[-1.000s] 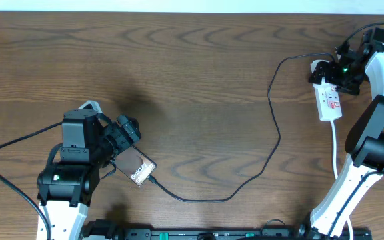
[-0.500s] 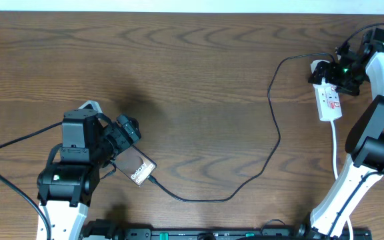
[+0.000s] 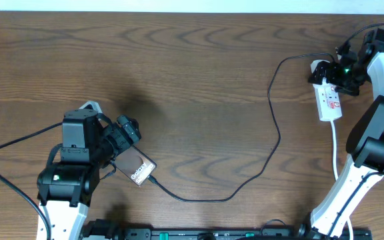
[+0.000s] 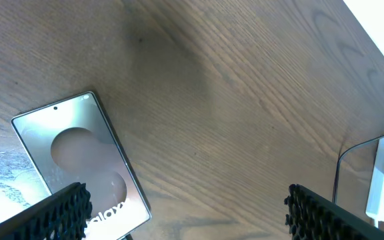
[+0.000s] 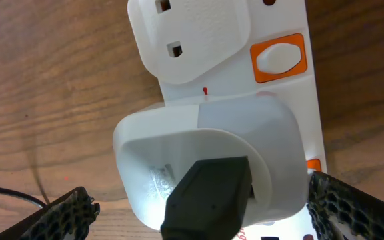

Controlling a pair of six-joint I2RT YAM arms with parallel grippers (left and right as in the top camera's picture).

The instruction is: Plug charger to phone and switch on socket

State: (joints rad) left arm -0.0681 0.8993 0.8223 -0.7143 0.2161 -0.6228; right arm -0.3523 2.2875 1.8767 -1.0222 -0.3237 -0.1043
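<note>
The phone (image 3: 139, 170) lies flat near the front left, its "Galaxy" lettering showing; it also shows in the left wrist view (image 4: 79, 167). The charger cable (image 3: 272, 143) runs from the phone's lower edge in a long loop to the socket (image 3: 331, 100) at the far right. Its black plug (image 5: 209, 197) sits in a white adapter (image 5: 205, 143) on the socket (image 5: 292, 100). My left gripper (image 3: 125, 140) (image 4: 185, 207) is open, high above the phone's end. My right gripper (image 3: 340, 72) (image 5: 202, 210) is open, its fingers on either side of the adapter.
An orange-red switch (image 5: 280, 59) sits on the strip beside an unused outlet (image 5: 185, 37). The strip's white cord (image 3: 336, 143) runs toward the right arm's base. A black arm cable (image 3: 5, 150) loops at the far left.
</note>
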